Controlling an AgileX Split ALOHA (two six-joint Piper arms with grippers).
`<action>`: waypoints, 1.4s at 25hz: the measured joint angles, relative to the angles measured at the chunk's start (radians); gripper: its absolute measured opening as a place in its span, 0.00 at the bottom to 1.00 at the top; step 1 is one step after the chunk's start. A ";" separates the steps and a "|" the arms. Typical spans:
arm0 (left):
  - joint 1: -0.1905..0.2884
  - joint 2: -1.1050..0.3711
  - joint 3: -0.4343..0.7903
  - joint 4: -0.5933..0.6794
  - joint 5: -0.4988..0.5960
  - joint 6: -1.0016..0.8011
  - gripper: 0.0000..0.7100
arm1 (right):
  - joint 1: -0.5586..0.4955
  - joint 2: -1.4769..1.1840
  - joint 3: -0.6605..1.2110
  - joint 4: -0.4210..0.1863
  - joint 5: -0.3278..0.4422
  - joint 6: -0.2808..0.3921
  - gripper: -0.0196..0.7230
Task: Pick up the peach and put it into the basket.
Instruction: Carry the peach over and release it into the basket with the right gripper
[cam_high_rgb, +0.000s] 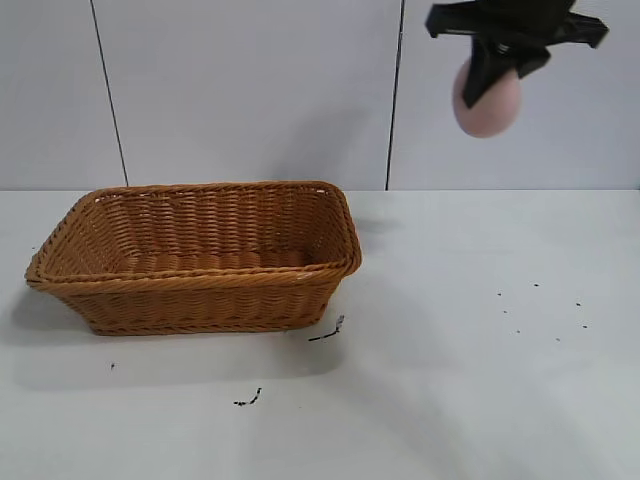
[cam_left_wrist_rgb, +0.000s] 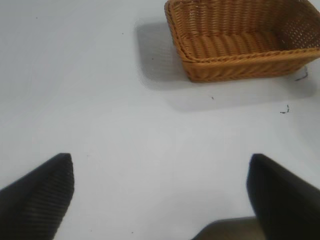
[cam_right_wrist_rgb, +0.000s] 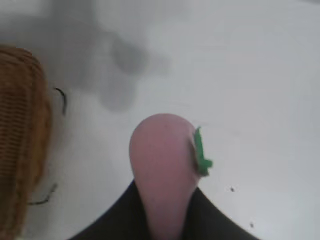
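Peach (cam_high_rgb: 488, 100) pinched in the right gripper (cam_high_rgb: 497, 72), high over the table's (cam_high_rgb: 480, 380) right side, clear of the basket (cam_high_rgb: 200, 290) rim for carry-over. Basket sits left-centre. Left gripper (cam_left_wrist_rgb: 160, 200) wide open, holding nothing, idle.

The exterior camera faced the arms nearly level, framing the basket (cam_high_rgb: 200, 255) on the table (cam_high_rgb: 480, 400) against a wall. The left wrist camera looked down from high over the table, sharing that basket (cam_left_wrist_rgb: 240, 45). The right wrist camera looked steeply down, catching the basket's edge (cam_right_wrist_rgb: 20, 135).
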 joint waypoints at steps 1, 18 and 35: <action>0.000 0.000 0.000 0.000 0.000 0.000 0.97 | 0.028 0.019 -0.023 0.000 0.001 0.000 0.07; 0.000 0.000 0.000 0.000 0.000 0.000 0.97 | 0.226 0.308 -0.058 0.008 -0.182 -0.006 0.09; 0.000 0.000 0.000 0.000 0.000 0.000 0.97 | 0.190 0.190 -0.060 -0.004 -0.150 -0.027 0.95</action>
